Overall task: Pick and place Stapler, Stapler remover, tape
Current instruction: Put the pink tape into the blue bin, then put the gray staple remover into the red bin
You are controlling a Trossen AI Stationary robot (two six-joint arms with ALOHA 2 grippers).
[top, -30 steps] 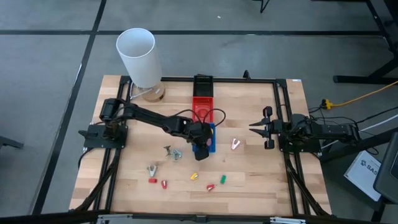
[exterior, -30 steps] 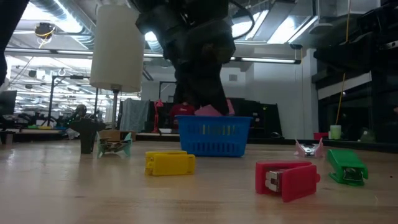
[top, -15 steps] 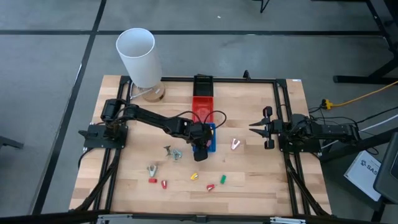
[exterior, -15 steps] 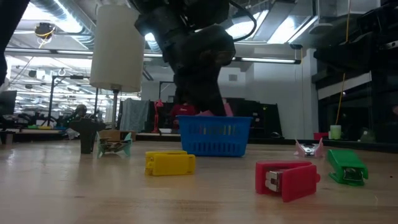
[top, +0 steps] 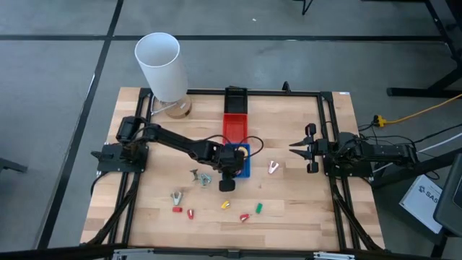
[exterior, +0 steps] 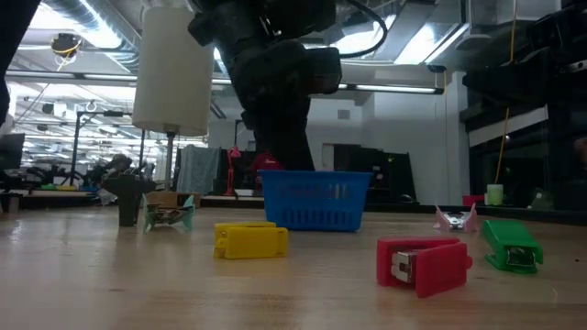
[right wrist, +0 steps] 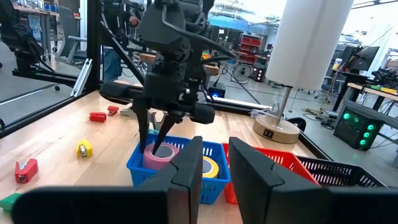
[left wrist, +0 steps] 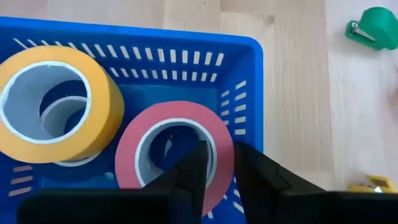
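My left gripper [top: 226, 182] hangs over the near side of the blue basket [top: 245, 162], fingers pointing down, shut on the pink tape roll [left wrist: 127, 165]. That roll sits low in the basket [left wrist: 249, 93] beside a yellow tape roll [left wrist: 102, 124]. The right wrist view shows the left gripper [right wrist: 150, 143] on the pink roll [right wrist: 164, 155]. My right gripper [top: 296, 148] waits at the table's right side, its fingers slightly apart and touching nothing. Small staplers [top: 224, 204] and silvery staple removers [top: 201, 175] lie on the wood near the basket. My left gripper holds the pink roll by its ring wall [left wrist: 224, 152] on the side toward the table's near edge. One finger [left wrist: 199, 165] is inside the centre hole and one [left wrist: 249, 168] is outside. The fingers come from above. Whether the roll rests on the basket floor, I cannot tell.
A red basket [top: 234, 123] and a black one [top: 235, 97] stand behind the blue one. A tall white cylinder on a stand [top: 160, 65] is at the far left corner. Red [exterior: 422, 264], green [exterior: 509, 246] and yellow [exterior: 249, 240] staplers lie along the near side.
My left gripper has moved toward the table's near edge and a little left over the blue basket. The pink roll, which showed above the basket rim in the low view, has sunk below the rim. The right arm has kept still.
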